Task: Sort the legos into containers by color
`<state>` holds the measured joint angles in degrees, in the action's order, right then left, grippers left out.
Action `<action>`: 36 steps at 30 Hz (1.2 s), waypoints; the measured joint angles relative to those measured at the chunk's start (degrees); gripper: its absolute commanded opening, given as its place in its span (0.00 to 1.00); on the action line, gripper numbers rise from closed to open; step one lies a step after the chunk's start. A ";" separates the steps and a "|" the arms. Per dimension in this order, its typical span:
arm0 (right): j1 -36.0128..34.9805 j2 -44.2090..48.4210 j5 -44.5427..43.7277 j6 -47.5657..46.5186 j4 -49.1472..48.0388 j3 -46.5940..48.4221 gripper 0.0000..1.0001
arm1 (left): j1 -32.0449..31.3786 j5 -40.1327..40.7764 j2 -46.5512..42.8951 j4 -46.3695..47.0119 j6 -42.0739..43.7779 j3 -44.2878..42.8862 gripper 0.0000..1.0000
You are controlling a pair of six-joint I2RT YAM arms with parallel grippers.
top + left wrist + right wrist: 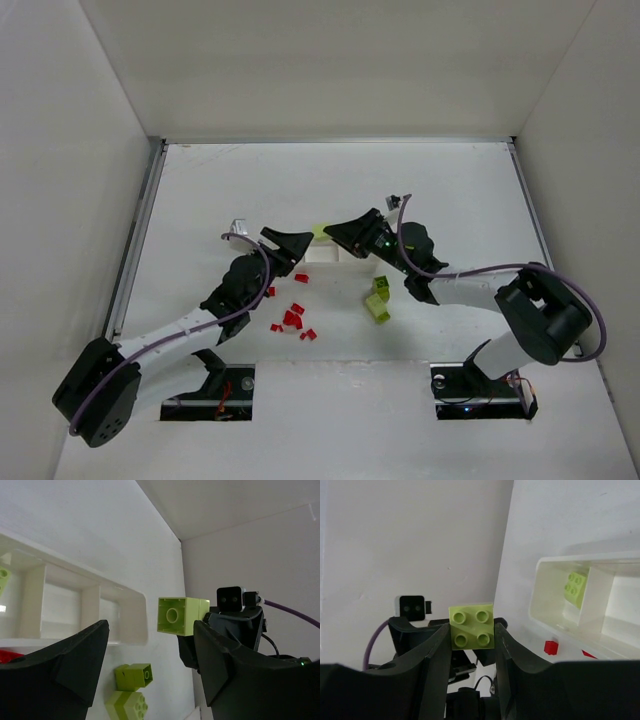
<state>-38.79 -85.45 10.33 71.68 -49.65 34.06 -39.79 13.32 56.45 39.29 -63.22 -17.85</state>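
My right gripper (pixel 471 630) is shut on a yellow-green lego (pixel 471 626), held in the air beside the white container tray (pixel 555 615). The same lego (pixel 182 615) shows in the left wrist view, beyond my left gripper (pixel 150 630), which stands open with nothing between its fingers. In the top view both grippers meet at the tray (pixel 325 253), left gripper (pixel 290 245) on its left and right gripper (pixel 342 233) on its right. One yellow-green lego (pixel 575 587) lies in an end compartment. Red legos (pixel 292 318) and two yellow-green legos (pixel 378 300) lie loose on the table.
A single red lego (pixel 550 647) lies just outside the tray wall. The two loose yellow-green legos (pixel 131 677) lie close in front of the tray. White walls enclose the table on three sides.
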 measured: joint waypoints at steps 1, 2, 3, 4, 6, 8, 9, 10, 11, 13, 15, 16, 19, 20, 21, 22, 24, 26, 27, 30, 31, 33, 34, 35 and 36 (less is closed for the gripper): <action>-0.26 -0.35 0.04 0.39 -0.48 0.22 0.20 | 0.00 -0.15 0.11 0.59 -0.90 0.50 0.66; -0.48 -0.63 0.11 0.72 -0.87 0.42 0.20 | 0.02 -0.50 0.35 1.22 -1.62 0.66 0.66; -0.79 -0.96 0.17 1.11 -1.42 0.66 0.20 | 0.04 -0.87 0.68 2.08 -2.21 0.68 0.66; -1.14 -1.31 0.22 1.40 -1.81 0.96 0.20 | 0.09 -1.16 1.07 3.28 -2.80 0.72 0.65; -1.81 -2.19 0.24 2.19 -2.54 1.53 0.20 | 0.15 -1.55 1.90 6.51 -3.80 1.14 0.62; -2.25 -3.17 0.48 3.13 -3.82 1.75 0.20 | 0.15 -1.77 2.99 9.33 -4.61 1.51 0.57; -2.45 -3.58 0.66 3.67 -4.39 1.77 0.20 | 0.15 -1.95 3.74 10.69 -5.01 1.62 0.54; -2.56 -4.04 0.70 4.17 -4.98 1.77 0.20 | 0.17 -2.01 4.44 12.00 -5.42 1.73 0.50; -2.56 -4.50 0.83 4.76 -5.42 1.77 0.20 | 0.20 -2.10 4.98 13.16 -5.73 1.81 0.47; -2.54 -5.49 1.09 6.21 -6.95 1.77 0.20 | 0.26 -2.10 5.62 15.15 -6.16 2.10 0.42; -2.54 -6.14 1.09 7.52 -8.70 1.77 0.20 | 0.55 -1.95 5.68 15.85 -6.45 2.29 0.39; -2.54 -6.25 1.07 7.96 -9.22 1.77 0.20 | 0.59 -1.90 5.68 16.15 -6.51 2.29 0.38; -2.54 -6.36 1.03 8.96 -10.80 1.70 0.20 | 0.59 -1.70 5.33 17.07 -6.51 2.29 0.33; -2.54 -6.45 1.05 9.27 -11.32 1.70 0.20 | 0.59 -1.64 4.98 17.16 -6.54 2.34 0.31; -2.54 -6.49 1.05 9.62 -11.76 1.68 0.20 | 0.59 -1.53 4.61 17.22 -6.49 2.38 0.29; -2.56 -6.51 1.07 9.84 -12.17 1.68 0.20 | 0.59 -1.51 4.33 17.27 -6.49 2.40 0.27; -2.56 -6.54 1.09 10.27 -12.76 1.68 0.20 | 0.74 -1.51 3.74 17.22 -6.29 2.40 0.25; -2.54 -6.54 1.09 10.60 -13.25 1.66 0.20 | 1.01 -1.81 2.99 16.83 -6.19 2.40 0.23; -2.54 -6.56 1.11 10.67 -13.62 1.62 0.20 | 1.11 -2.03 2.45 16.48 -6.01 2.43 0.22; -2.51 -6.54 1.84 10.86 -14.82 1.33 0.20 | 1.55 -3.21 -0.07 14.82 -5.16 2.80 0.21; -2.51 -6.54 2.23 10.88 -15.06 1.14 0.20 | 1.81 -3.89 -1.07 13.84 -4.76 2.95 0.20; -2.27 -6.34 2.36 10.78 -15.26 0.42 0.20 | 2.71 -4.13 -3.23 11.54 -3.52 3.26 0.20; -1.86 -6.19 2.34 10.60 -15.23 -0.09 0.20 | 3.67 -3.72 -4.55 10.25 -2.93 3.37 0.20; -1.44 -6.10 2.29 10.45 -15.04 -0.57 0.19 | 4.59 -3.48 -5.97 9.01 -2.27 3.45 0.20; -1.14 -6.08 2.16 10.21 -14.95 -1.03 0.19 | 5.33 -3.15 -7.32 8.09 -1.66 3.63 0.20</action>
<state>-39.92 -91.53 12.49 81.89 -64.60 33.04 -34.46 10.17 49.12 47.37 -64.88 -14.22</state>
